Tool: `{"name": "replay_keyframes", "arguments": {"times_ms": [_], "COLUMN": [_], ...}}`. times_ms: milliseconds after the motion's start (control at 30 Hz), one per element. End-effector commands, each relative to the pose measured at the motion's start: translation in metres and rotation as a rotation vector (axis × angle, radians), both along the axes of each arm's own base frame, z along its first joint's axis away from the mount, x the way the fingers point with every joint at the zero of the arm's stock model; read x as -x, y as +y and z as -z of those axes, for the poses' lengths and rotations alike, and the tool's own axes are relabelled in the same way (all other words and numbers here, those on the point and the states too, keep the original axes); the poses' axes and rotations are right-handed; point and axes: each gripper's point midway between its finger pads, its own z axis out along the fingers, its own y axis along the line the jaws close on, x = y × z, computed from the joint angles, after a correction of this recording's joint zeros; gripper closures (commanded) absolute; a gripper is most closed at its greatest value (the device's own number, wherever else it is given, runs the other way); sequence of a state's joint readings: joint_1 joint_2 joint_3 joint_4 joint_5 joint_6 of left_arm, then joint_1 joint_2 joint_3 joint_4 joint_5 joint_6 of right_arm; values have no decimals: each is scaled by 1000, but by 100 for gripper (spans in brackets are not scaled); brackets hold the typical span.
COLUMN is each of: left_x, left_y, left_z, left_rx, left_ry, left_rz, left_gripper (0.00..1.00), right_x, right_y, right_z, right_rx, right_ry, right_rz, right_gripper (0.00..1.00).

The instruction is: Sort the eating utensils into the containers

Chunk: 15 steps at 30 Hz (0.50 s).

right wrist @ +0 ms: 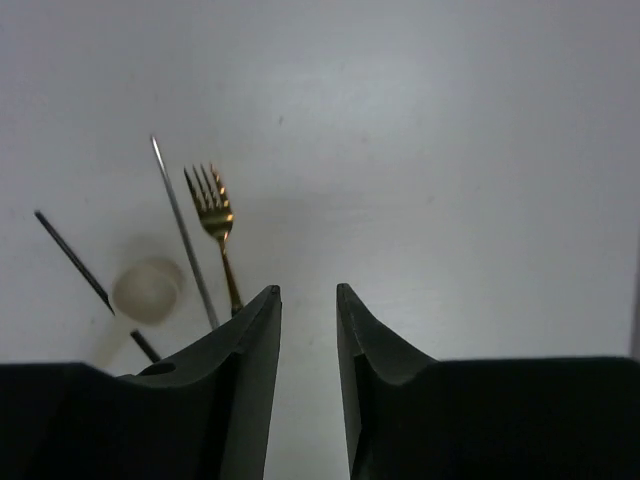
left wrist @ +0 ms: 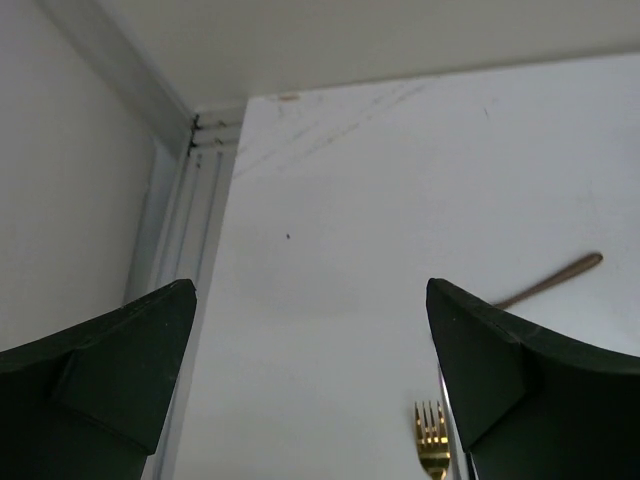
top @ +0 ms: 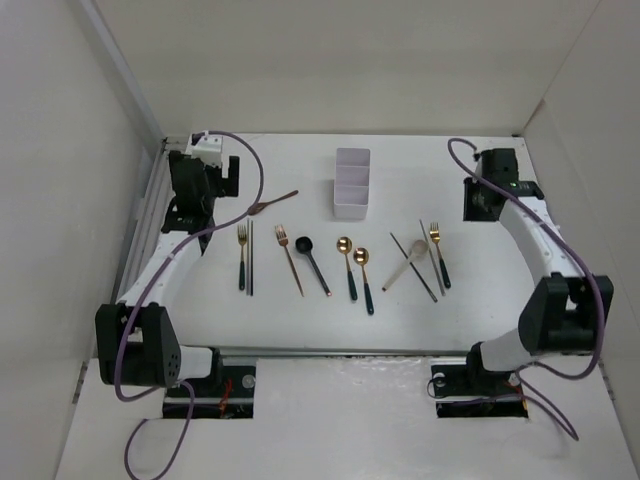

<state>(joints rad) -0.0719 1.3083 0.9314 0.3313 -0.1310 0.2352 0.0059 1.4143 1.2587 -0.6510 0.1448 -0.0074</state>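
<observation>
R claw (right wrist: 308, 292) half-closed, empty | gold dark-handled metal fork (right wrist: 215, 208) upper left of it, wrist view, axis up-down | R arm nearer | L claw (left wrist: 310, 285) released

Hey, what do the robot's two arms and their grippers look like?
Both arms have white curved links joined by black boxy joints: left arm, right arm. A purple cable loops along each. The left gripper and right gripper have dark, wedge-shaped fingers.
</observation>
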Motion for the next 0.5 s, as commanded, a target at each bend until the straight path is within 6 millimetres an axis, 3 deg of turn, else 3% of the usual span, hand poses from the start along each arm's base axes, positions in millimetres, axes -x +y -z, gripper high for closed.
{"name": "replay_keyframes", "arguments": {"times_ms": [0,167,200,233,267,300,467], "left_x": [9,14,16,21,21,21,25], "left_y": [-14,-21,-21,-19,-19,-19,-17], "left_z": [6,19,29,27,27,27,27], "left_rx": [15,70,69,67,67,67,55], "left_ry": [88,100,117,102,101,101,93], "left_rz": [73,73,73,63,63,63,57], "left_gripper": [0,0,0,0,0,0,0], "right_x": [39,44,48,52,52,58,53], "right_y": [28,36,44,50,50,50,46], "right_z": [53,81,89,108,109,121,133], "right_rx": [-159,-192,-233,-264,-265,-267,-248], "right_ry": [267,361,389,440,440,484,490], "right_rz": [-28,-58,-81,-93,-93,-87,-76], "right_gripper": [66,65,65,65,65,65,68]}}
